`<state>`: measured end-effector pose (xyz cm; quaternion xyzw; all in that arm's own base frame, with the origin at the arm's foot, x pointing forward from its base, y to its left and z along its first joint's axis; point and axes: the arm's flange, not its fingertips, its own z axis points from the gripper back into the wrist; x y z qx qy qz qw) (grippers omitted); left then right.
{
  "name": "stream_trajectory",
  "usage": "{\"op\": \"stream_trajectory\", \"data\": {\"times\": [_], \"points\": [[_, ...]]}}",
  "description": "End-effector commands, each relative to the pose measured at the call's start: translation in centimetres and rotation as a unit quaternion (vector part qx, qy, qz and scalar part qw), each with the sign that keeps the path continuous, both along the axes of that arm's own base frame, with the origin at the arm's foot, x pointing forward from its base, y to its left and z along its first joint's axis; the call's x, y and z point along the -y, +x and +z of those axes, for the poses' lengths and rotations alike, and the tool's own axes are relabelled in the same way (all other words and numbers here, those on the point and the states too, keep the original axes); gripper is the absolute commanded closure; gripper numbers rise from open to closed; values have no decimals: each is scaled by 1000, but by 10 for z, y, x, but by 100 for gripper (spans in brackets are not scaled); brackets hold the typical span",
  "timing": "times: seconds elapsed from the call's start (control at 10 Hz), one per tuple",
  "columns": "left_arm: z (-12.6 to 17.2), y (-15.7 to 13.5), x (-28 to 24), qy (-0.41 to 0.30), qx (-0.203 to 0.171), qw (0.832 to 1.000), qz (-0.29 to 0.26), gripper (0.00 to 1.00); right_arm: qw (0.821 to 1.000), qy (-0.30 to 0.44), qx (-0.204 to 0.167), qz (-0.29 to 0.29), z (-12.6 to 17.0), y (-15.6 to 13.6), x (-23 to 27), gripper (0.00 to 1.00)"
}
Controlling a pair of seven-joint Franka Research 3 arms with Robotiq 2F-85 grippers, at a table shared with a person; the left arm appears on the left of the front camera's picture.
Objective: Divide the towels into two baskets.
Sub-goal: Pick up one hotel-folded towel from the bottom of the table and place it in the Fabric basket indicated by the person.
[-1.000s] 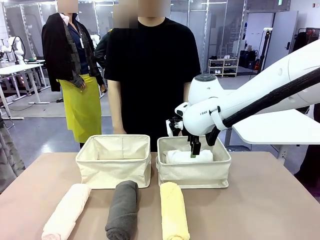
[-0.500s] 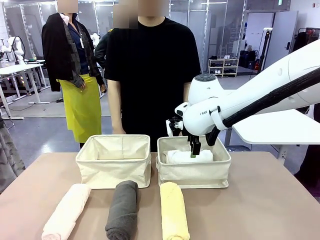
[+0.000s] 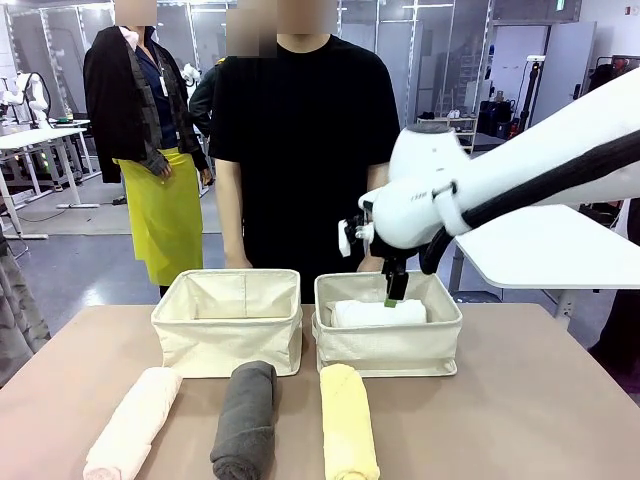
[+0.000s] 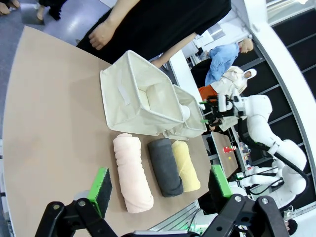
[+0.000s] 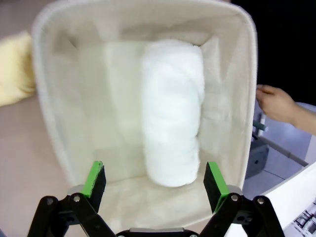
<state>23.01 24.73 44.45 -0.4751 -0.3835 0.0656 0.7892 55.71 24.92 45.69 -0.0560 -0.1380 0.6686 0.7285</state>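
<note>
1. 2 baskets stand side by side on the table [image 3: 540, 400]; the right basket [image 3: 388, 345] serves as the landmark below.
2. 1 white towel [image 3: 375, 313] lies inside the right basket, lengthwise along its far wall in the front view.
3. The left basket [image 3: 228, 280] stands just beside the right basket, on its left, with a narrow gap between them. No towel can be seen in it.
4. The yellow towel [image 3: 348, 420] lies on the table just in front of the right basket's left corner, one end near its wall.
5. The grey towel [image 3: 245, 420] lies left of the yellow towel, farther from the right basket and in front of the left basket.
6. The pink towel [image 3: 133, 425] lies farthest left of the 3, well apart from the right basket and tilted a little.
7. The right gripper [image 3: 393, 290] hangs over the right basket, just above the white towel. Its jaws are spread wide and grip nothing; in the right wrist view the roll lies below, between the green pads [image 5: 95, 175].
8. The left gripper [image 4: 160, 182] is held well apart from the right basket, above the table's left side. Its jaws are spread wide and empty.
9. A person [image 3: 300, 150] stands behind the right basket at the far edge, one hand [image 5: 276, 103] near its far side.
</note>
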Motion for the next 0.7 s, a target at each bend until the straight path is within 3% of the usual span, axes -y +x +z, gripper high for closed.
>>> {"op": "stream_trajectory", "data": {"times": [0.0,0.2,0.3,0.4,0.6], "points": [[1,-1,-1,-5,9,1000,-1,0,992,100,-48,-51,30,-49,53,0],[1,-1,-1,-5,9,1000,-1,0,965,197,-109,-136,46,-81,116,0],[1,-1,-1,-5,9,1000,-1,0,937,268,-167,-150,45,-91,148,0],[1,-1,-1,-5,9,1000,-1,0,915,286,-213,-189,34,-101,171,0],[1,-1,-1,-5,9,1000,-1,0,843,376,-328,-202,21,-130,231,0]]}}
